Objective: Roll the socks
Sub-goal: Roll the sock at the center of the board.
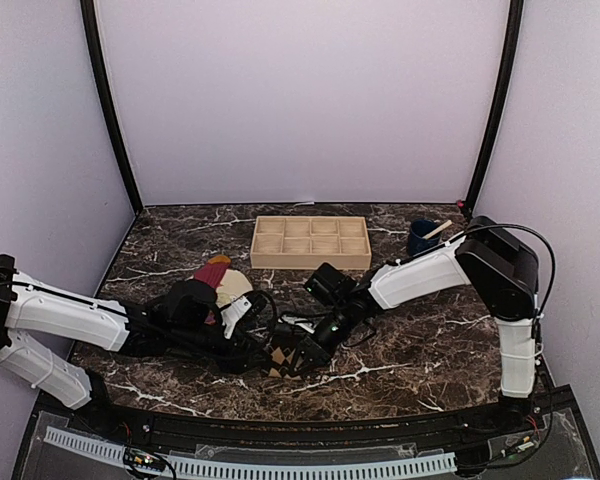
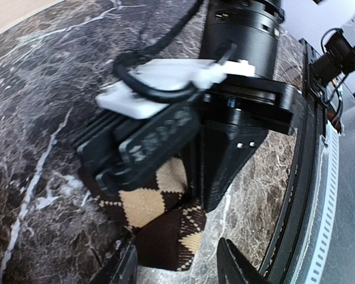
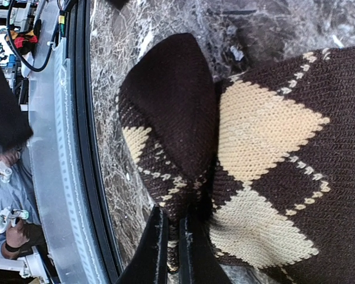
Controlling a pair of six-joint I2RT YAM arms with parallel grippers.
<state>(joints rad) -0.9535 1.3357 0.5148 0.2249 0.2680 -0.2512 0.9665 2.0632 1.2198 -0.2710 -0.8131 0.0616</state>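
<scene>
The black and tan argyle sock (image 1: pixel 280 358) lies near the table's front edge between both grippers. My right gripper (image 3: pixel 173 245) is shut on a folded edge of this sock (image 3: pixel 266 148), pinching the dark fabric between its fingertips. My left gripper (image 2: pixel 178 266) is open, one finger on each side of the sock's dark end (image 2: pixel 165 231), which is folded up off the marble. In the left wrist view the right gripper's black body (image 2: pixel 225 142) stands over the sock. The magenta sock (image 1: pixel 212 272) lies behind the left arm, partly hidden.
A round beige plate (image 1: pixel 236 287) sits under the magenta sock. A wooden compartment tray (image 1: pixel 310 242) stands at the back middle, a blue cup (image 1: pixel 423 238) with a stick at the back right. A black rail (image 3: pixel 83 148) runs along the table's front edge, close to the sock.
</scene>
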